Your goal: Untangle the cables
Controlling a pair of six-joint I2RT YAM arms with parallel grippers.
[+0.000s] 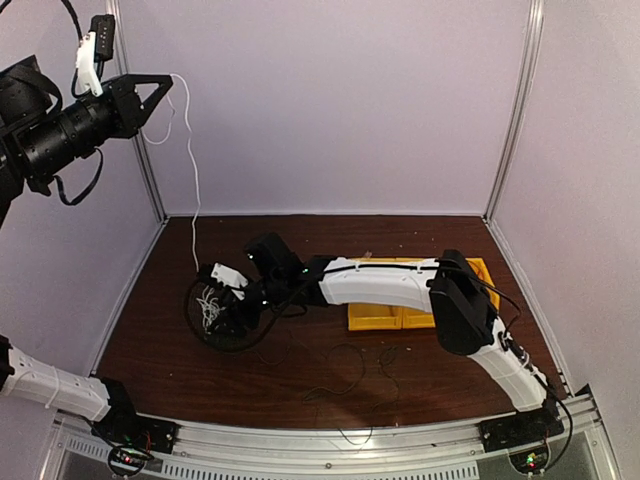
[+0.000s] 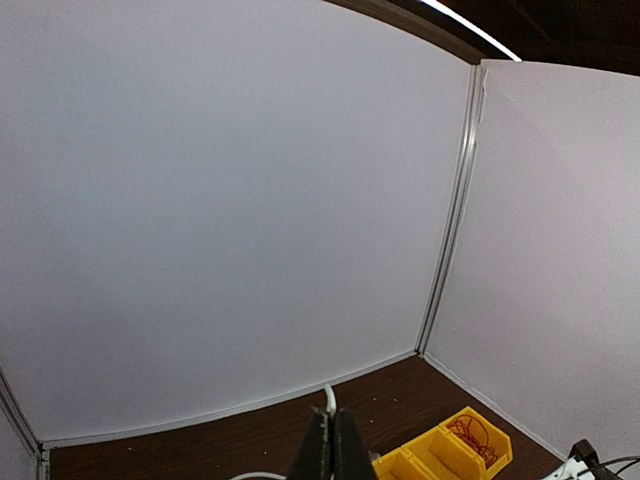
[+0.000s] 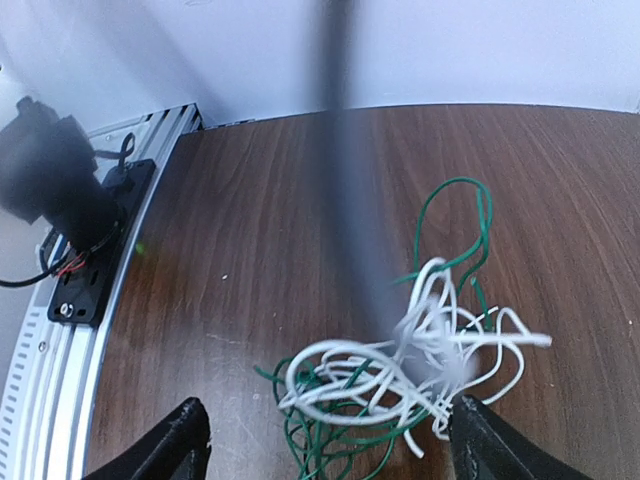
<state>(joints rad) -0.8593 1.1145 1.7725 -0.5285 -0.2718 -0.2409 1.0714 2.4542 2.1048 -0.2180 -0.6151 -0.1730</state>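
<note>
The left fingers (image 2: 316, 455) are pressed closed on the white cable (image 2: 328, 398), which arches just above them, its loose end hanging in a curl below; in the overhead view they are held high above the far left corner of the tabletop (image 1: 150, 340), and the cable hangs from them in one long line down toward the tangle (image 3: 400, 365); the right fingers (image 3: 186, 445) stand spread apart, one on each side of that tangle, and grip nothing. The tangle is a knot of white and green wires lying near the left edge of the tabletop, about midway between the near and far edges. A blurred dark strand (image 3: 340, 150) crosses the right wrist view close to the lens; what it belongs to I cannot tell. Black loops (image 1: 340, 372) lie loose toward the near edge; yellow bins (image 1: 375, 318) sit toward the right edge, one with red wire (image 2: 465, 430) in it. The risks, as I judge them: with the tangle unpinned, more lift on the left would likely hoist the whole knot and tighten it rather than draw one strand free; the thin cable might slip out, since only a short stretch is held; and the right fingers, on closing, could catch the white cable along with the green wires, setting the two arms pulling against each other.
</note>
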